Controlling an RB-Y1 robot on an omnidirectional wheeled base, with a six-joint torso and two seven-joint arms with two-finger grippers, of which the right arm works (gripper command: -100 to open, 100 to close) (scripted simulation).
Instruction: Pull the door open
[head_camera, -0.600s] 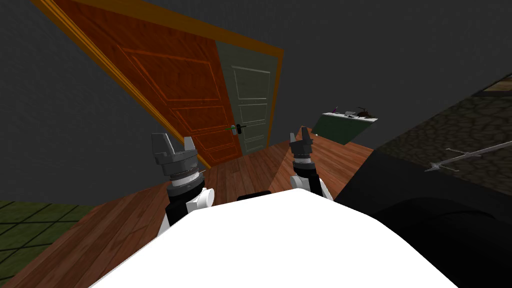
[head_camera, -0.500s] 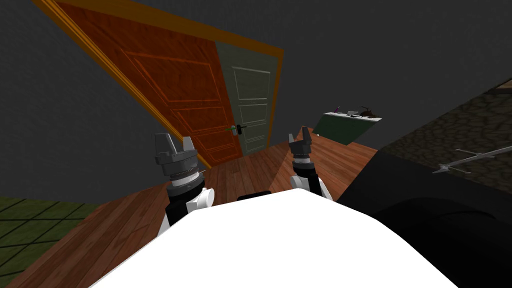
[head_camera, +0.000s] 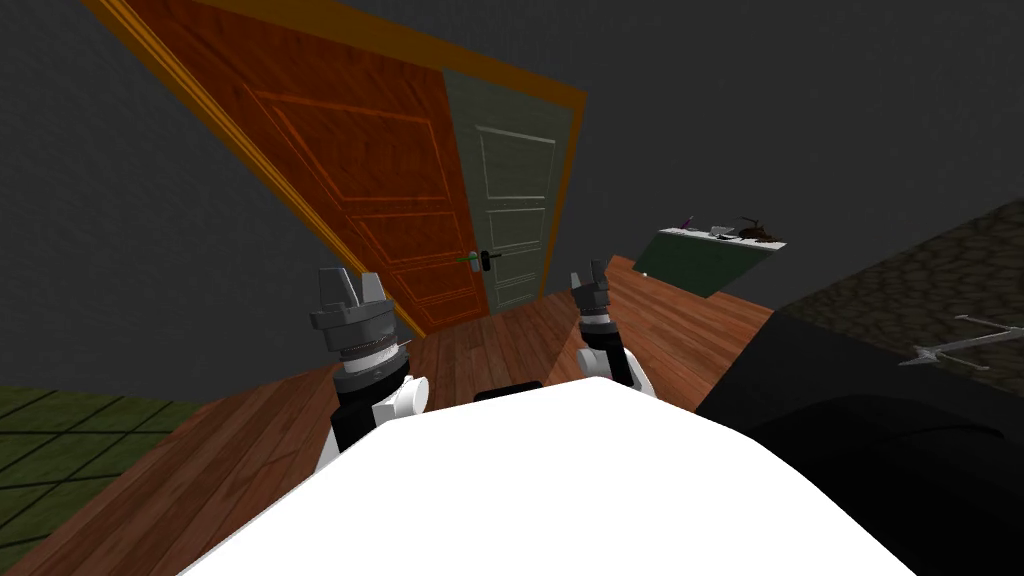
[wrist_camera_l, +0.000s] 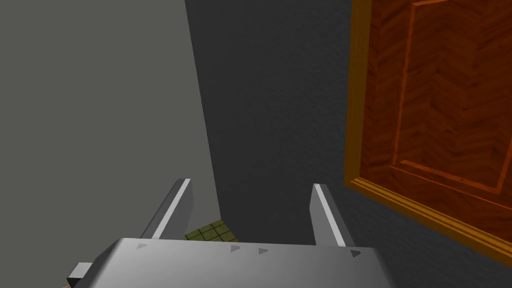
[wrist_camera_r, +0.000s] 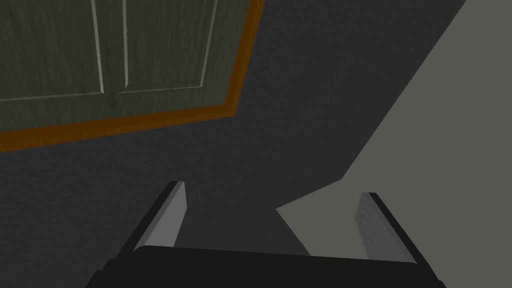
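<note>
A door stands ahead in an orange frame (head_camera: 570, 170). It has a red-brown wooden leaf (head_camera: 340, 170) and, to its right, a grey-green panelled leaf (head_camera: 515, 210). A small dark handle (head_camera: 480, 260) sits at the seam between them. My left gripper (head_camera: 350, 290) is raised and open, short of the wooden leaf's lower corner. In the left wrist view that gripper (wrist_camera_l: 250, 200) is empty, beside the wooden leaf (wrist_camera_l: 440, 100). My right gripper (head_camera: 590, 282) is to the right of the handle, apart from it. The right wrist view shows it (wrist_camera_r: 272, 210) open below the grey-green leaf (wrist_camera_r: 100, 50).
Wooden floor (head_camera: 480, 345) runs to the door. A dark green cabinet (head_camera: 710, 260) with small items on top stands at the right wall. A large black shape (head_camera: 860, 420) lies close on my right. Green tiled floor (head_camera: 60, 440) lies to the left.
The whole head view has shifted a little, so I have moved: door and cabinet sit slightly further right. My right gripper looks smaller and a bit further left. Door leaves unchanged.
</note>
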